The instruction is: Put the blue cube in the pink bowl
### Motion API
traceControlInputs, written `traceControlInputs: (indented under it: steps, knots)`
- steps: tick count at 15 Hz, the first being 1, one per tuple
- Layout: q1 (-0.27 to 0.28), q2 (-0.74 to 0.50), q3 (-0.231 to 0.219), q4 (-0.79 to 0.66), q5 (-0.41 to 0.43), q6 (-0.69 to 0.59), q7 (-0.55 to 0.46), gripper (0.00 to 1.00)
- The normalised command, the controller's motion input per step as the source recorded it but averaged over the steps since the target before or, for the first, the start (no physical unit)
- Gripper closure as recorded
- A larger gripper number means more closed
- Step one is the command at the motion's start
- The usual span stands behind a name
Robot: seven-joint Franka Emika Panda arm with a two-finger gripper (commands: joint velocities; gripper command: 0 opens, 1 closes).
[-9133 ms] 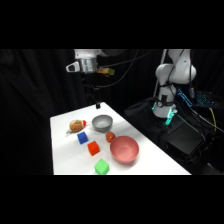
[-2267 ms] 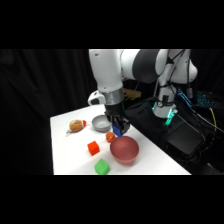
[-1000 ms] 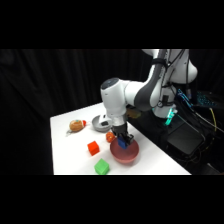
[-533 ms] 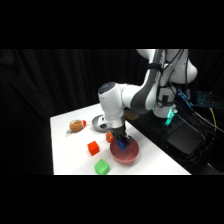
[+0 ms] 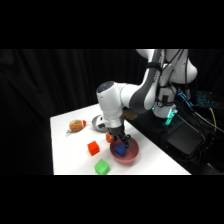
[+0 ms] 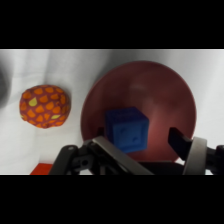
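Note:
The blue cube [image 5: 119,149] lies inside the pink bowl [image 5: 133,155] near the table's front. My gripper [image 5: 119,142] hangs straight over it, low in the bowl. In the wrist view the blue cube [image 6: 127,129] rests on the floor of the pink bowl [image 6: 155,90], towards its left side. My gripper [image 6: 137,136] is open around it. The right finger [image 6: 179,141] stands clear of the cube with a gap. The left finger is next to the cube's left face.
A red cube [image 5: 93,148] and a green cube [image 5: 102,167] lie left of the bowl. The grey bowl [image 5: 99,122] sits behind the arm, beside a brown-orange object [image 5: 76,125]. An orange patterned ball [image 6: 45,106] lies close to the bowl's left rim.
The gripper has come down from high above the table into the pink bowl with the blue cube. The cube now rests on the bowl's floor and the fingers stand apart from it.

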Motion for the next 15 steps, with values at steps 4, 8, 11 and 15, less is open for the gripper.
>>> traceControlInputs:
  steps: [4, 8, 11, 15]
  knots:
    - [-0.058, -0.32, 0.053, -0.03, 0.011, -0.2, -0.01, 0.0]
    - [-0.022, -0.38, -0.002, 0.0, -0.045, -0.35, 0.08, 0.0]
    - [-0.026, -0.4, -0.048, 0.03, -0.089, -0.36, 0.1, 0.0]
    - [-0.015, -0.42, -0.04, 0.05, -0.099, -0.34, 0.12, 0.0]
